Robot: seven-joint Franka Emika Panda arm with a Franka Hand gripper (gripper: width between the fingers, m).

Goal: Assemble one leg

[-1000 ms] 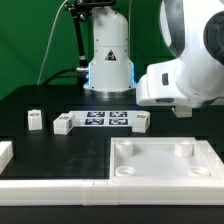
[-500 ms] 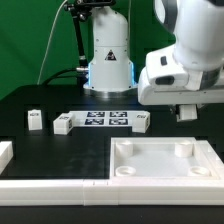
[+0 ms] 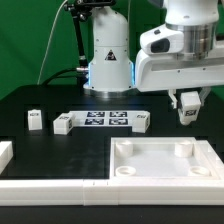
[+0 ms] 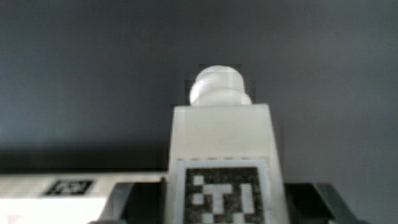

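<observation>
My gripper (image 3: 187, 103) is shut on a leg (image 3: 187, 107), a small white post, and holds it in the air above the table, over the far right corner of the large white square piece (image 3: 150, 172). In the wrist view the leg (image 4: 222, 140) stands between the dark fingers (image 4: 143, 205), with its tag facing the camera and its rounded peg pointing away. Three more legs lie on the table: one (image 3: 35, 120) at the exterior view's left, one (image 3: 63, 124) beside it, and one (image 3: 141, 121) at the marker board's right end.
The marker board (image 3: 105, 120) lies in the middle of the black table in front of the robot base (image 3: 108, 60). A white part (image 3: 5, 152) shows at the left edge, and a white rail (image 3: 50, 190) runs along the front. A tagged white surface (image 4: 68, 186) shows in the wrist view.
The arm has risen and shifted, bringing the gripper with the leg higher above the table. The parts on the table have not moved.
</observation>
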